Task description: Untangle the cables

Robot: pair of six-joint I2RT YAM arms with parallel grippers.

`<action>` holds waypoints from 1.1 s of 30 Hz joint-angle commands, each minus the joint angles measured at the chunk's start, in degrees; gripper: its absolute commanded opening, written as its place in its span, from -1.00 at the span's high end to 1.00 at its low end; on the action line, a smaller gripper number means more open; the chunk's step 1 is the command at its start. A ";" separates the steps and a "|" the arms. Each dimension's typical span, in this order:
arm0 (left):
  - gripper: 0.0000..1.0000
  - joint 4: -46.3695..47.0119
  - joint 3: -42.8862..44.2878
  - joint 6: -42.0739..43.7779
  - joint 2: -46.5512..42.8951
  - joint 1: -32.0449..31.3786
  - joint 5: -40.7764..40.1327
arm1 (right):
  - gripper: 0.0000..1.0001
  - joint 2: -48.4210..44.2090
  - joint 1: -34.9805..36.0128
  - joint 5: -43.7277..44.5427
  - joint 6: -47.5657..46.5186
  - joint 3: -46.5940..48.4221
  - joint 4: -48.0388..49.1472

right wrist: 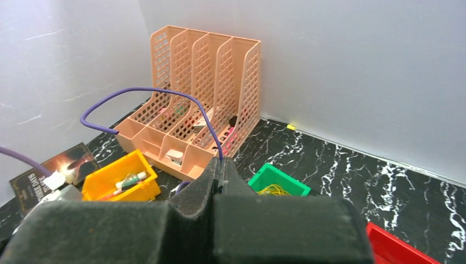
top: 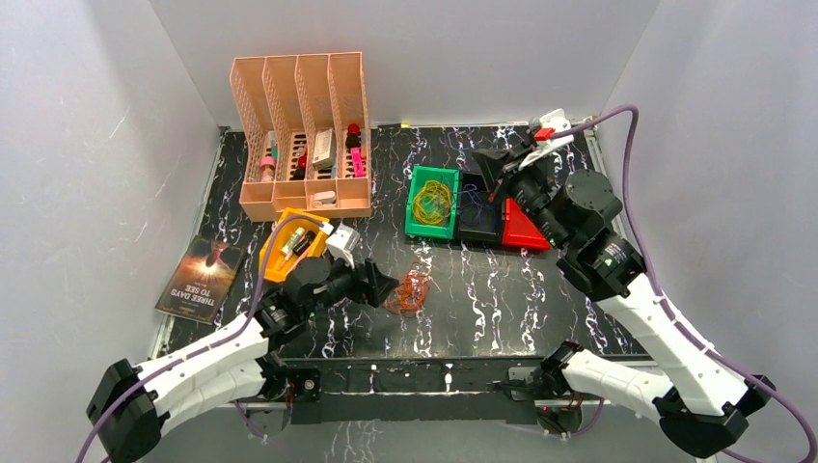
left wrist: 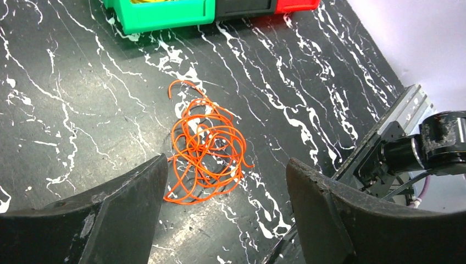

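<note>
A loose tangle of orange-red cables [top: 410,289] [left wrist: 206,148] lies on the black marble table. My left gripper [top: 379,286] [left wrist: 226,160] hovers just left of it, open and empty, the tangle lying ahead of its jaws. Yellow cables [top: 431,203] [right wrist: 273,190] are coiled in the green bin [top: 432,174] [right wrist: 262,177]. My right gripper [top: 494,169] [right wrist: 220,165] is raised above the black bin [top: 477,232]. It is shut on a thin blue-purple cable [right wrist: 148,89], which arcs up and left from its tips.
A red bin [top: 526,231] [right wrist: 395,247] adjoins the black one. A peach file organizer [top: 299,135] [right wrist: 203,82] stands at the back left. A yellow bin [top: 289,246] [right wrist: 118,184] with small items sits before it, a book [top: 201,278] at the left edge. White walls enclose three sides.
</note>
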 commanded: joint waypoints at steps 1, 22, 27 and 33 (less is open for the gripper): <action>-0.54 0.19 -0.16 -1.05 1.25 0.17 -1.21 | 1.00 0.84 0.21 4.88 -2.28 3.30 -1.34; -0.50 -1.66 -1.71 -7.55 5.60 0.13 -3.12 | 1.00 20.60 -13.21 10.39 -1.98 10.38 -7.74; -0.49 -2.05 -1.26 -7.20 5.49 0.14 -3.32 | 1.00 21.77 -14.82 8.63 -1.48 10.58 -6.50; -0.50 -1.98 -0.36 -6.97 6.32 0.16 -2.93 | 1.00 23.56 -16.67 9.73 -2.28 8.97 -5.03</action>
